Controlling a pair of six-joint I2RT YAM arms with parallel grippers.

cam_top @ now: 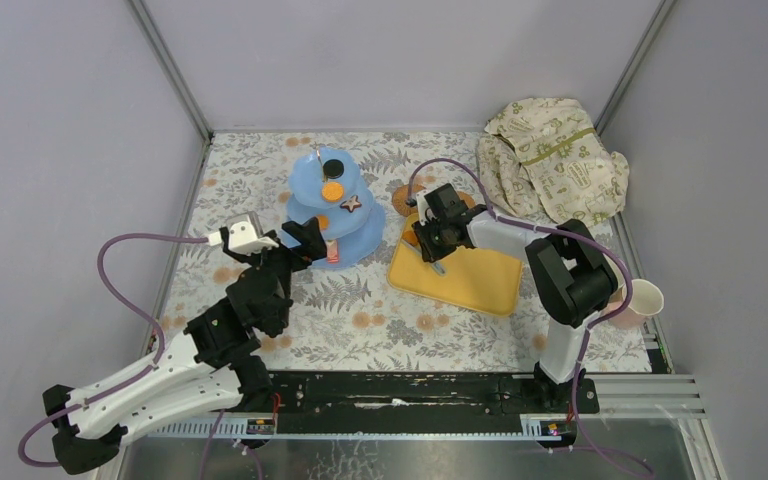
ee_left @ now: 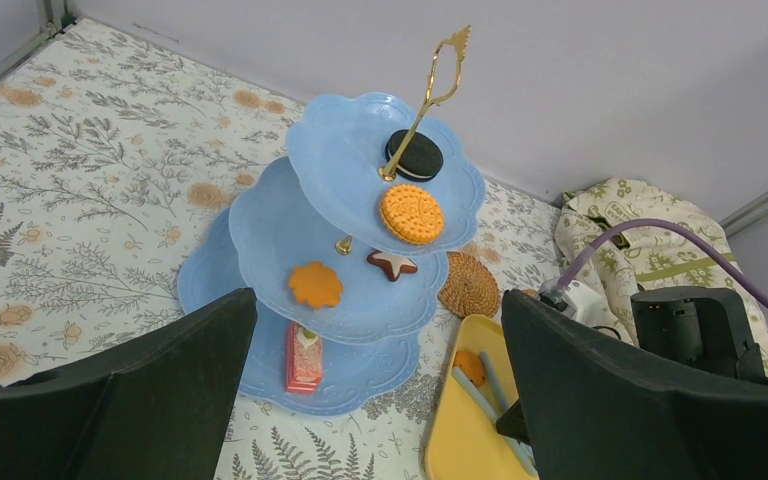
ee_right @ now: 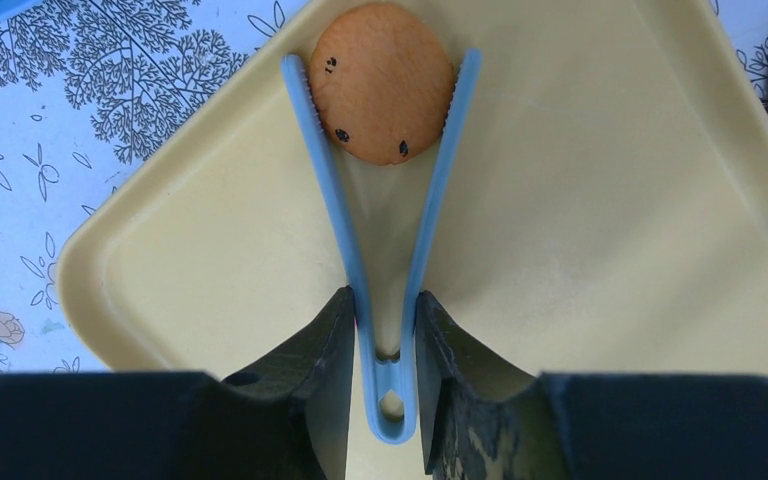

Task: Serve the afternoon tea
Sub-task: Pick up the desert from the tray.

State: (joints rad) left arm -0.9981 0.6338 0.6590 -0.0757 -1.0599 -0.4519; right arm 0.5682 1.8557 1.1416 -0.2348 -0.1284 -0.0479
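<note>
The light-blue three-tier stand (cam_top: pixel 335 205) (ee_left: pixel 290 220) carries a dark sandwich biscuit (ee_left: pixel 415 155), a round orange biscuit (ee_left: pixel 410 213), a star biscuit (ee_left: pixel 391 263), an orange flower biscuit (ee_left: pixel 315 285) and a red cake slice (ee_left: pixel 302 357). My left gripper (cam_top: pixel 305 238) (ee_left: pixel 375 305) hovers open just in front of the stand, holding nothing. My right gripper (cam_top: pixel 432 245) (ee_right: pixel 384 305) is shut on the blue tongs (ee_right: pixel 430 220) near their hinge. The tong tips flank a brown cookie (ee_right: pixel 380 82) lying on the yellow tray (ee_right: pixel 610 200).
The yellow tray (cam_top: pixel 475 280) lies right of the stand. A woven coaster (cam_top: pixel 403 198) (ee_left: pixel 468 285) sits behind it. A pale cup (cam_top: pixel 645 298) stands at the right edge beside the right arm. A cream printed cloth (cam_top: pixel 555 160) is bunched at the back right corner.
</note>
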